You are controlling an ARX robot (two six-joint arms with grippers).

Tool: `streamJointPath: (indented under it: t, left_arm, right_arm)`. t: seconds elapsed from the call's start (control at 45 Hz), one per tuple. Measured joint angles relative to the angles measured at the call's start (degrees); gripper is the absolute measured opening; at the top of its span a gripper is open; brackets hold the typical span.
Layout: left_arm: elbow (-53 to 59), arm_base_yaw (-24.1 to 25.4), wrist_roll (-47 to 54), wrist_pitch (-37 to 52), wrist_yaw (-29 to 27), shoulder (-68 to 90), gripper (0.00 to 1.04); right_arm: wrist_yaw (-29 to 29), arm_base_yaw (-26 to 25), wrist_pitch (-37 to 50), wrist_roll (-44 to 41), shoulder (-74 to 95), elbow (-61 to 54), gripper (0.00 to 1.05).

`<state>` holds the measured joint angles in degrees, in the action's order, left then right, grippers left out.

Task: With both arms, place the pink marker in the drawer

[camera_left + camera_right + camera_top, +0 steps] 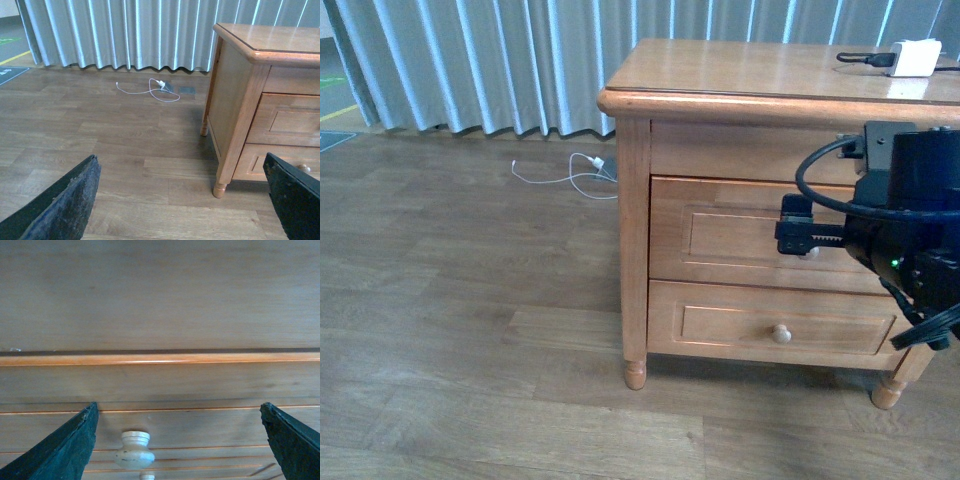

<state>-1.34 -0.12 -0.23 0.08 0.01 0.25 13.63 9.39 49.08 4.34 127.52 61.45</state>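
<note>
The pink marker is not in any view. The wooden cabinet (760,70) stands at the right, and its upper drawer (720,235) is shut. My right gripper (800,232) is open and empty, close in front of that drawer's front. In the right wrist view the drawer front (200,385) fills the frame, and the pale round knob (134,450) sits between the spread fingers (65,450), nearer the one on the picture's left side, with no contact. My left gripper (182,200) is open and empty above the floor, off to the cabinet's left; it does not show in the front view.
A white charger block (914,57) with a black cable lies on the cabinet top. The lower drawer (720,325) with its knob (781,333) is shut. A white cable (582,172) lies on the wood floor by the grey curtain (470,60).
</note>
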Motion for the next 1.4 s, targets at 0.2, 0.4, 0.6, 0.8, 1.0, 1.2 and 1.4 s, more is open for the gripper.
streamJointPath:
  t: [0.2,0.4,0.6,0.8,1.0,1.2,1.4]
  left_arm:
    - [0.0,0.0,-0.02,0.0,0.0,0.0,0.99]
    - [0.0,0.0,-0.02,0.0,0.0,0.0,0.99]
    - [0.0,0.0,0.0,0.0,0.0,0.0,0.99]
    - [0.0,0.0,-0.02,0.0,0.0,0.0,0.99]
    - [0.0,0.0,0.0,0.0,0.0,0.0,0.99]
    - [-0.02,0.0,-0.02,0.0,0.0,0.0,0.99]
    - [0.0,0.0,0.0,0.0,0.0,0.0,0.99]
  right_arm:
    - [-1.84,-0.57,-5.03,0.96,-9.33,-7.08,0.96]
    - [-7.28,-0.28,-13.68,4.26,-28.26,-19.74,0.96]
    - [-11.06,0.13,-24.09,6.6,-48.35,-30.97,0.96]
    - [-13.62,-0.81,-32.35,10.54,-65.2,-39.26,0.96]
    - [-14.01,-1.22,-42.23,10.47,-81.9,-45.77,0.96]
    - [-15.72,-4.11,-51.36,10.36,-94.01,-48.74,0.96]
    - [-15.89,-4.13,-51.41,10.23,-94.18,-48.74,0.96]
